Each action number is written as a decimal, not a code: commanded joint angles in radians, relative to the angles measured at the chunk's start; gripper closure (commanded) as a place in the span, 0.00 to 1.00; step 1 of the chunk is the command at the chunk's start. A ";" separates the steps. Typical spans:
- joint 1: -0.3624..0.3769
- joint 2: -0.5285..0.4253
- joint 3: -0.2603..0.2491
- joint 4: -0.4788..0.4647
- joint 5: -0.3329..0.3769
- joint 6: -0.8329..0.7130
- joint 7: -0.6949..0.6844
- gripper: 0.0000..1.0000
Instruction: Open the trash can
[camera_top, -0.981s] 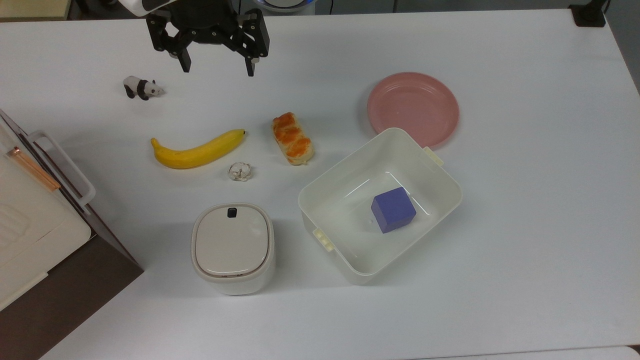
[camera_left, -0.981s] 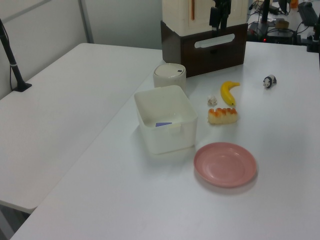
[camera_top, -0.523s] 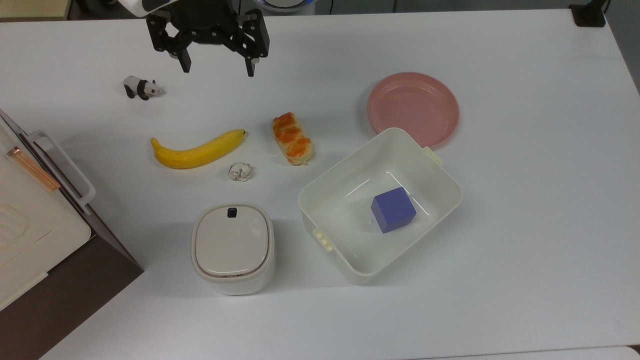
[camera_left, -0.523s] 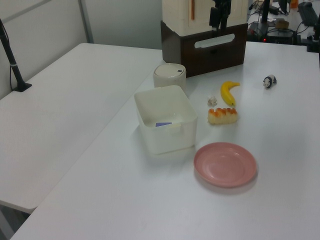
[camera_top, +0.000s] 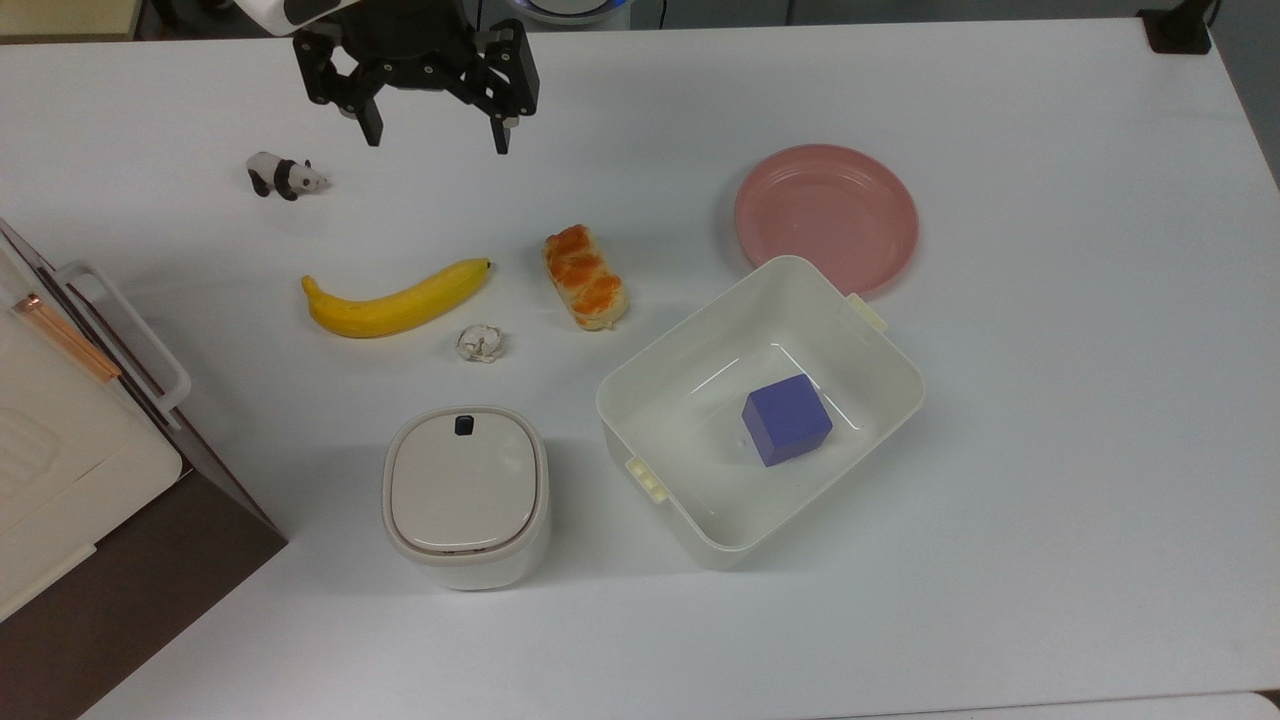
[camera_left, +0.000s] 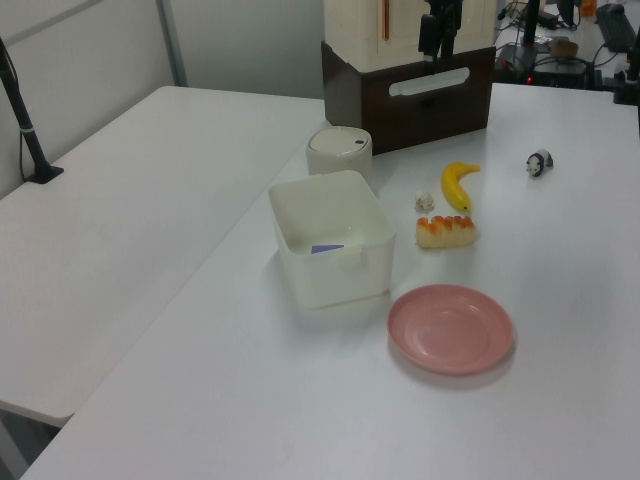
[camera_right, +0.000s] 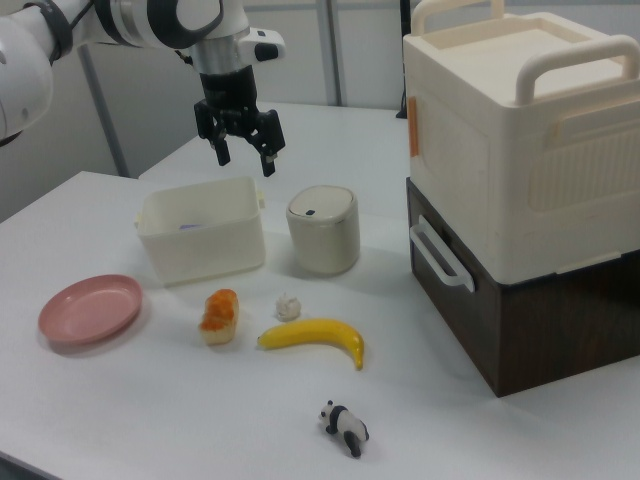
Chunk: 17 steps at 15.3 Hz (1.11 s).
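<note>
The trash can (camera_top: 466, 497) is a cream-white rounded bin with a beige lid lying flat and a small black button (camera_top: 464, 425) at its rim. It also stands behind the tub in the left view (camera_left: 338, 154) and mid-table in the right view (camera_right: 323, 229). My black gripper (camera_top: 436, 137) hangs open and empty high above the table's far edge in the top view, far from the bin, beyond the banana. In the right view the gripper (camera_right: 245, 158) hovers well above the tub.
A white tub (camera_top: 760, 405) holding a purple cube (camera_top: 787, 419) stands right of the bin in the top view. A banana (camera_top: 395, 301), paper wad (camera_top: 481, 343), bread (camera_top: 585, 276), toy panda (camera_top: 285, 176) and pink plate (camera_top: 826, 217) lie around. A cream-and-brown cabinet (camera_top: 70, 440) borders the top view's left.
</note>
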 joint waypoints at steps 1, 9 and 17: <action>0.004 -0.012 -0.010 -0.009 0.043 -0.020 -0.005 0.00; 0.010 -0.018 0.014 -0.035 -0.001 0.002 -0.091 1.00; 0.016 0.029 0.013 -0.049 -0.015 0.321 0.038 1.00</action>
